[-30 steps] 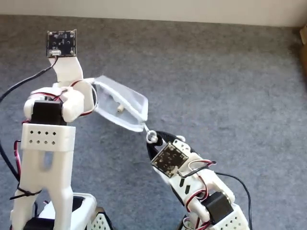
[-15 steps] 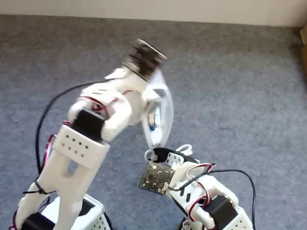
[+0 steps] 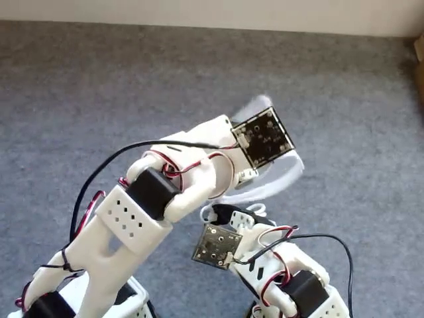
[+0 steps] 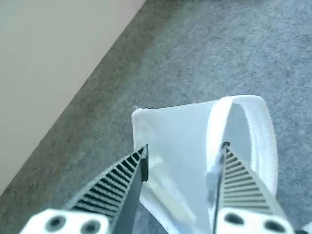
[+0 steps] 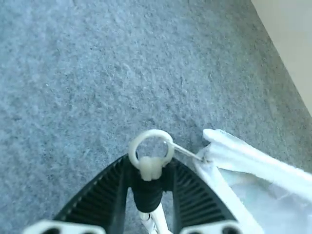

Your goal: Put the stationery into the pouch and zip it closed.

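A translucent white pouch [image 3: 286, 173] hangs above the grey carpet, partly hidden under the left arm's wrist. In the left wrist view the pouch [image 4: 180, 136] lies between the two fingers of my left gripper [image 4: 184, 151], which is partly open around it; its zipper band [image 4: 258, 131] curves past one fingertip. Pale shapes show faintly through the pouch wall. My right gripper [image 5: 150, 163] is shut on the zipper pull [image 5: 150, 146], a white ring with a tab, joined by a thin link to the pouch's corner [image 5: 209, 146]. From above, that gripper [image 3: 215, 213] sits just below the pouch.
Grey carpet [image 3: 344, 99] spreads all around, with a pale wall strip [image 3: 265, 10] along the far edge. The left arm's body [image 3: 146, 205] slants across the middle, close over the right arm [image 3: 278, 265].
The left arm has swung from the left side to the right, carrying the pouch with it and turning it. The right gripper has kept hold of the zipper pull, shifting slightly.
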